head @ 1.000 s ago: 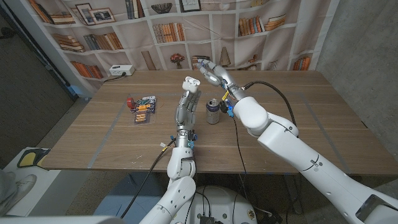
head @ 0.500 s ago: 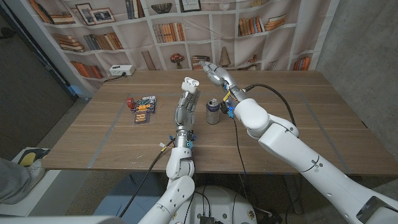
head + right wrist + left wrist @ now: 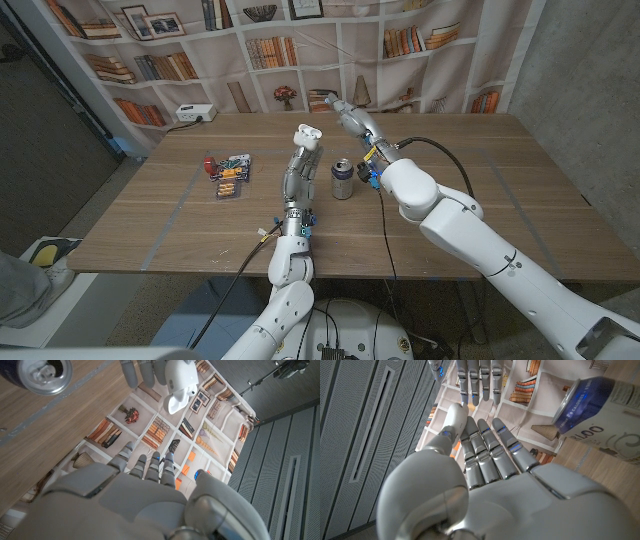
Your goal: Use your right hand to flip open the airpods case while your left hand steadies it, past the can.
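Note:
My left hand (image 3: pixel 297 172) stands upright near the table's middle and grips a white airpods case (image 3: pixel 305 132) at its fingertips, raised off the table. In the right wrist view the case (image 3: pixel 180 381) shows its lid swung open below the left fingers (image 3: pixel 142 370). My right hand (image 3: pixel 348 116) hovers just right of the case with fingers stretched out, holding nothing and a small gap away. The blue can (image 3: pixel 343 178) stands upright on the table between the two arms, also seen as the can (image 3: pixel 42 374) and the can (image 3: pixel 597 402).
Colourful packets (image 3: pixel 229 176) and a small red item (image 3: pixel 209 163) lie left of my left arm. A power strip (image 3: pixel 195 114) sits at the far left edge, before a bookshelf backdrop. A black cable (image 3: pixel 430 139) loops over my right arm.
My right hand has drawn back a little to the right, away from the case. The left hand and case have held still.

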`<state>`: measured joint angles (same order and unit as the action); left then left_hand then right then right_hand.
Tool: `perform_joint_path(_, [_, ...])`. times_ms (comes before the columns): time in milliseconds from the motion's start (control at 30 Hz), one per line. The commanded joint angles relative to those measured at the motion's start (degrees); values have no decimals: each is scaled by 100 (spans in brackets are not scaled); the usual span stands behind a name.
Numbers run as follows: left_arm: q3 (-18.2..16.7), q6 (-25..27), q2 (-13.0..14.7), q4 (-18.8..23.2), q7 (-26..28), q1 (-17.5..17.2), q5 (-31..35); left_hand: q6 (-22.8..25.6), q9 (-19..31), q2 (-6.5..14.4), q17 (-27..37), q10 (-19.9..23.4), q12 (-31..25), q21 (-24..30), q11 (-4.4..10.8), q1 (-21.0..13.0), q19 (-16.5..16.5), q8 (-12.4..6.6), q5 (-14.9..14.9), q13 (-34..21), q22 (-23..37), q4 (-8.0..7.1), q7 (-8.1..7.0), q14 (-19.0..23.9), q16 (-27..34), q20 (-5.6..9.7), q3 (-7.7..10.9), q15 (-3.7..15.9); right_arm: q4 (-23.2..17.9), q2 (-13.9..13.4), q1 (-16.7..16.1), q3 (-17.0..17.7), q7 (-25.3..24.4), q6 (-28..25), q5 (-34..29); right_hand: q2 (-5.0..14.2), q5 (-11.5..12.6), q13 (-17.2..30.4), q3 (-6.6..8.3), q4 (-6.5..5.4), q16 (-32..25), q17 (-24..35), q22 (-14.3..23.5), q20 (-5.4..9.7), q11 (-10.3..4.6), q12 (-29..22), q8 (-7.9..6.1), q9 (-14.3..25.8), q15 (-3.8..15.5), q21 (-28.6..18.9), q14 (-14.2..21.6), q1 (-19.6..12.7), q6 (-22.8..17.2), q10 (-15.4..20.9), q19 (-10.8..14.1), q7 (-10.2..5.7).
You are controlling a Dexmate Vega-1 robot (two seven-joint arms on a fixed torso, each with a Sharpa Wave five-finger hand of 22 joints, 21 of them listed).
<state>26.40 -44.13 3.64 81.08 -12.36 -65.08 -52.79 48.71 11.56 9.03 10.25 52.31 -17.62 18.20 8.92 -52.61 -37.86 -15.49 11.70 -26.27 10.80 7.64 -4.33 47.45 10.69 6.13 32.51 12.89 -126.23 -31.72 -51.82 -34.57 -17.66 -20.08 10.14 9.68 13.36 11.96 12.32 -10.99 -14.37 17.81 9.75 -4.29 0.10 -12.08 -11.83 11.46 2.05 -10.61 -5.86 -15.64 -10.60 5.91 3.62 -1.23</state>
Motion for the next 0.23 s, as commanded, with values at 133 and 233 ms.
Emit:
perform_joint_path(133, [53, -17, -52, -43, -4, -23, 86, 205, 379, 56, 20, 217, -26, 18, 206, -31, 16, -56, 16, -44, 10, -108, -161, 7, 5, -8, 152, 15, 143, -130, -177, 174, 76, 431, 377, 34, 17, 2, -69, 18, 38, -17, 6, -6, 81, 8, 22, -5, -7, -43, -30, 186, 29, 8, 25, 27])
perform_joint_path(233, [49, -78, -72, -107, -31, -4, 111, 194, 379, 59, 21, 219, -26, 19, 204, -33, 15, -51, 15, -49, 10, -106, -161, 8, 6, -5, 154, 19, 183, -129, -180, 141, 73, 408, 402, 19, 14, 1, -85, 28, 44, -23, 4, -14, 104, 4, 1, -5, -39, -45, -27, 247, -29, 14, 36, 50])
